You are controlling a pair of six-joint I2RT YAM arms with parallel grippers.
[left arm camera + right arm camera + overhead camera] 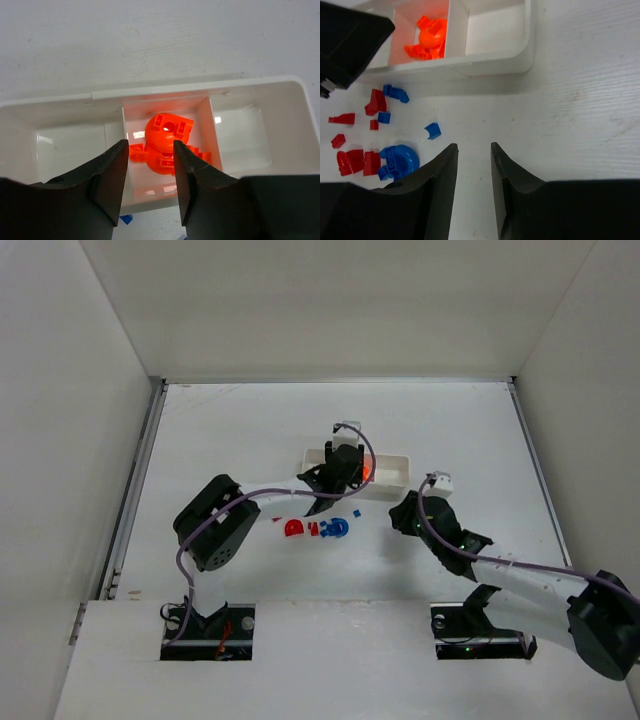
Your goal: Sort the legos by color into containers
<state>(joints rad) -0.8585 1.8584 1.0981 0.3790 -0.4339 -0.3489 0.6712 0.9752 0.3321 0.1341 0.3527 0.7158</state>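
Top external: the whole table (250, 420) is shown, the white tray (392, 468) partly hidden by the left arm (270, 495). Only in the left wrist view is the left gripper (149, 152) seen parted and empty over the middle compartment (131, 112), where orange legos (165, 137) are heaped. In the right wrist view the right gripper (474, 152) is seen parted and empty, near blue legos (397, 160) and red legos (355, 162) scattered beside the tray.
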